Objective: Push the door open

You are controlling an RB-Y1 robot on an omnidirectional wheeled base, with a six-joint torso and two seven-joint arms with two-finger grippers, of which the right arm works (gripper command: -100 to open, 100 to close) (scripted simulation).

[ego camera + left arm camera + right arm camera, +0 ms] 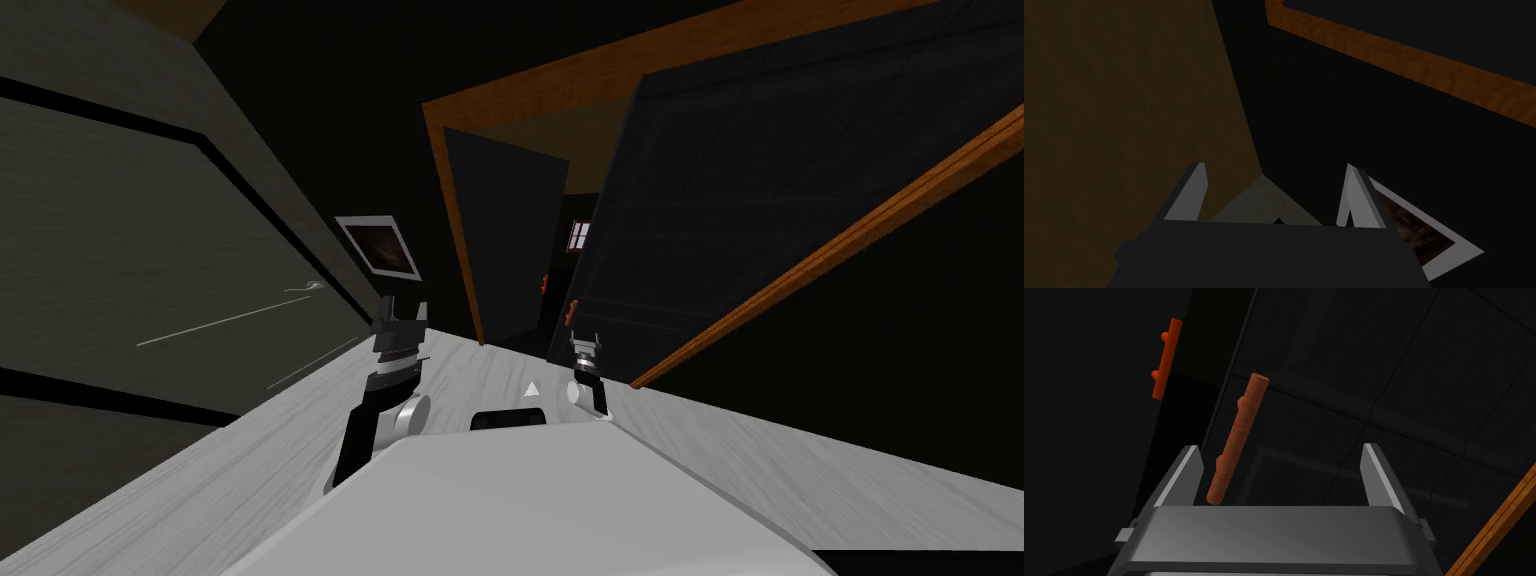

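A dark panelled door [760, 190] hangs in an orange-brown wooden frame [455, 230] ahead of me, standing ajar. In the right wrist view its face [1384, 388] spreads just beyond my fingers. A brown-orange bar handle [1238, 438] is mounted near the door's edge, close to one fingertip of my right gripper [1281, 460], which is open and holds nothing. In the head view my right gripper [586, 343] points at the door's lower edge beside that handle [570, 310]. A second orange handle [1166, 358] shows farther back. My left gripper [401, 318] is raised and open [1276, 175].
A long wall [150, 250] with black stripes runs along my left. A white-framed picture [380, 245] hangs on the dark wall beside the doorway. The pale floor [750, 450] stretches to the threshold. Through the gap shows a second dark door leaf [505, 240].
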